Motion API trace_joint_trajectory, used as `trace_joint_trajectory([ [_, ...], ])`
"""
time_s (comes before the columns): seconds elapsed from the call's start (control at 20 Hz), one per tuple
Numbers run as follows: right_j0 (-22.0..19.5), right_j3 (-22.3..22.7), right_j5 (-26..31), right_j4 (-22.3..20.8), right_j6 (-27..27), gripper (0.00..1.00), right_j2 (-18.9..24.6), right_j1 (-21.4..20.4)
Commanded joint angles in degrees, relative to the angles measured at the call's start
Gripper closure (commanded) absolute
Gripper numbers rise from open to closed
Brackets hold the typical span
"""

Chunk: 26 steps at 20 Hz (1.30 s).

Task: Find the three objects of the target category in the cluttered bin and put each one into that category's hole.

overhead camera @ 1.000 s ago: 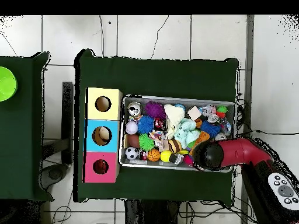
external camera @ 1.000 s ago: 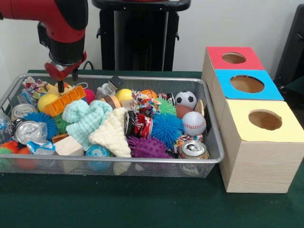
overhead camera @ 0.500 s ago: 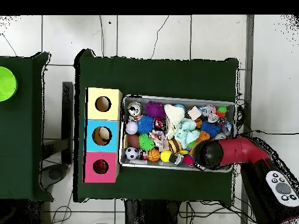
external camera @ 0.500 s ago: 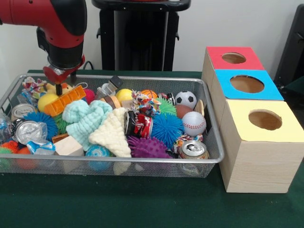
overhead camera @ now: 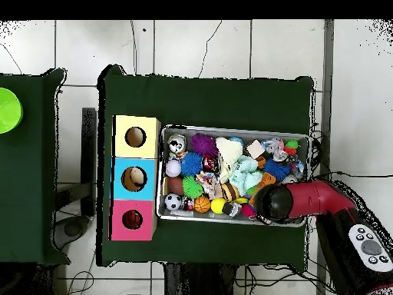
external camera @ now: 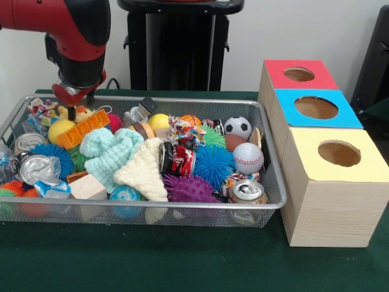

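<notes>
Silver wire-mesh bin (external camera: 267, 204) on green cloth, crammed with spiky rubber balls, knitted mint and cream pieces, dented cans. Stitched white baseball (external camera: 248, 157), black-and-white soccer ball (external camera: 237, 127) and small orange basketball (external camera: 191, 120) lay at the end nearest three wooden boxes (external camera: 331, 182) with round holes and red, blue, yellow tops. Red-and-black gripper (external camera: 78, 103) hung over orange ridged plastic block (external camera: 82, 129) at the opposite far corner; fingers were spread wide.
</notes>
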Motion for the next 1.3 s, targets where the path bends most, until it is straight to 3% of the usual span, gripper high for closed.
trace_joint_trajectory([
  [0.05, 1.85, -2.46, 1.48, -5.58, -3.21, 0.00, -2.98, 0.15],
  [0.1, 2.24, -2.07, 1.73, -5.50, -4.53, 1.00, -3.08, 0.08],
  [0.3, 2.82, -1.08, -0.33, -6.33, -6.76, 1.00, -2.04, 1.03],
  [0.35, 2.48, -0.27, -0.83, -6.47, -9.81, 1.00, -0.93, 1.64],
  [0.5, 2.74, 1.48, -1.43, -4.85, -6.95, 1.00, -0.73, 1.05],
  [1.0, 3.01, 1.62, -1.95, -4.18, -5.49, 1.00, -0.60, 1.19],
  [1.1, 3.03, 2.87, -0.97, -2.85, -5.70, 1.00, -0.20, -0.45],
  [1.3, 2.86, 9.92, 2.14, 3.76, -5.31, 1.00, 1.81, -9.04],
])
